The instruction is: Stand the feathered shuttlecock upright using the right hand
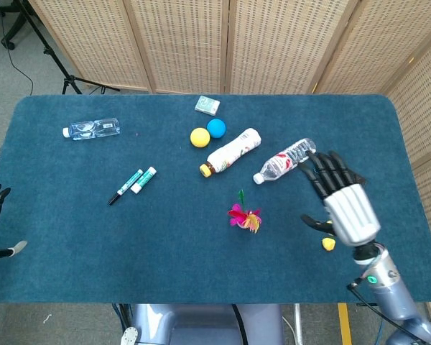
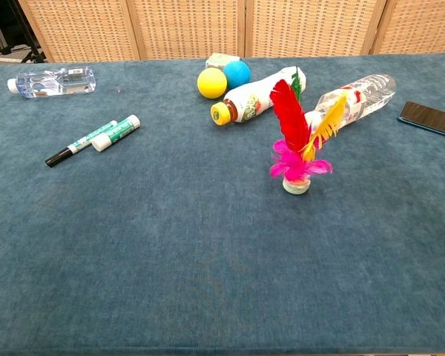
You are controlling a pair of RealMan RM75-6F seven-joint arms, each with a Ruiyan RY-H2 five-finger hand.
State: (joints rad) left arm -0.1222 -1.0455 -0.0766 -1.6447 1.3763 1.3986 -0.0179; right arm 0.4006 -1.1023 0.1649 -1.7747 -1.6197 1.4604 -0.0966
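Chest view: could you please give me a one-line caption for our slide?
Feathered shuttlecock standing upright on its base on the blue table, bottles and balls lying behind it.

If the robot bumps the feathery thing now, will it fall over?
Probably, yes. The shuttlecock stands on a small round base with tall feathers above, so it looks top-heavy and easy to tip. The feathers look soft and would likely bend. It seems very light, so a nudge might slide it.

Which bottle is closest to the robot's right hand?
The clear water bottle with the red label, right beside the right hand. The white bottle and far-left clear one lie farther off.
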